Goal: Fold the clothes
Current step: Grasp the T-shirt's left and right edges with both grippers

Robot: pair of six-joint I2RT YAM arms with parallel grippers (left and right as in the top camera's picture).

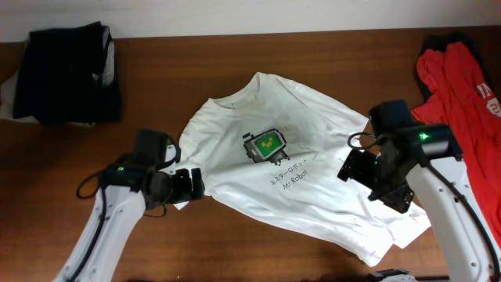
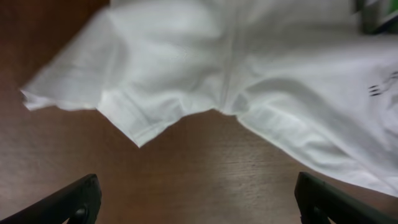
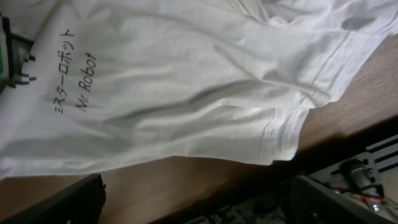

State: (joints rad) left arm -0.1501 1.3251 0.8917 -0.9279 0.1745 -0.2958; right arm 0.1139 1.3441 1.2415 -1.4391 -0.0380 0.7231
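Left jaws: apart, empty, just short of the white T-shirt [image 1: 235, 168] sleeve, 8 o'clock. Right jaws: apart, empty, over the shirt's hem side, 4 o'clock. Shirt spread print-up, table [image 1: 156, 86] centre. Dark clothes [image 1: 66, 74] 10 o'clock; red garment [image 1: 462, 86] 2 o'clock.

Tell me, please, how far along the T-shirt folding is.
Nothing is folded yet: the white T-shirt lies spread, print up, on the table. In hand: left claw and right claw sit open at its edges, gripping nothing. Every fold is left.
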